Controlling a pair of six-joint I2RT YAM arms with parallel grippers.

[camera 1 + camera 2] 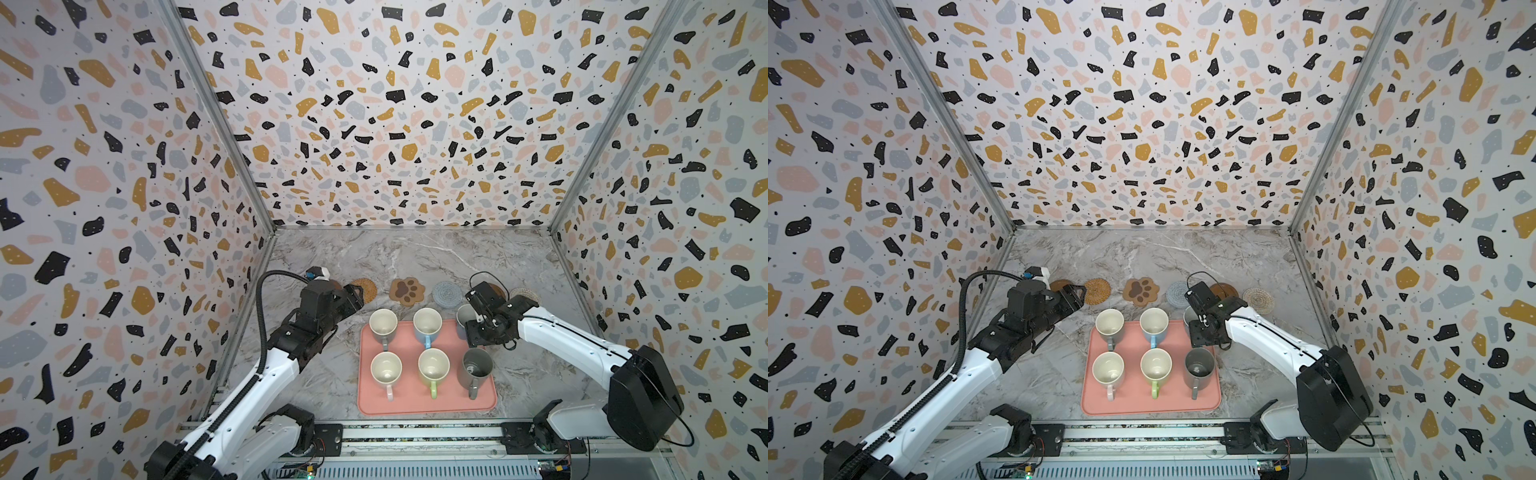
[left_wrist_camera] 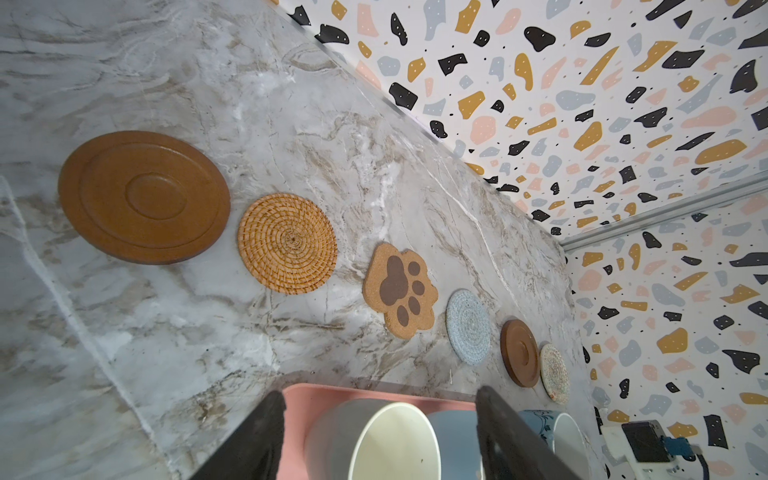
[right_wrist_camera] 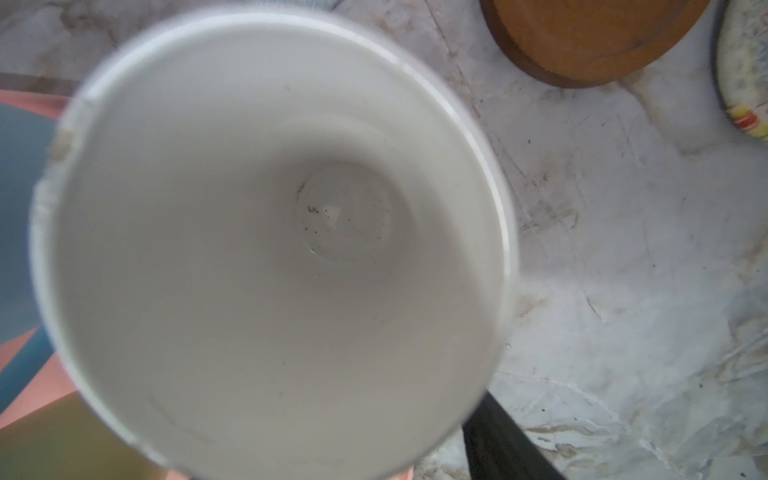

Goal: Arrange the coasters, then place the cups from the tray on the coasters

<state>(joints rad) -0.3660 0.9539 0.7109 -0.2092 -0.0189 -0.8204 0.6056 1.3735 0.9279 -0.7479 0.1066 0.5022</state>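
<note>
1. Far left, beside the tray, the left gripper hovers, jaws apart, empty.
2. Centre: six coasters lined up beyond the tray; six cups on it.
3. Right: right gripper over the light blue cup at the tray's far corner; jaw state indeterminate.

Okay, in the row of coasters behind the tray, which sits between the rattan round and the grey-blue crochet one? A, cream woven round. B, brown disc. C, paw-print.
C: the paw-print coaster lies between the rattan round and the grey-blue crochet round in both top views.
</note>
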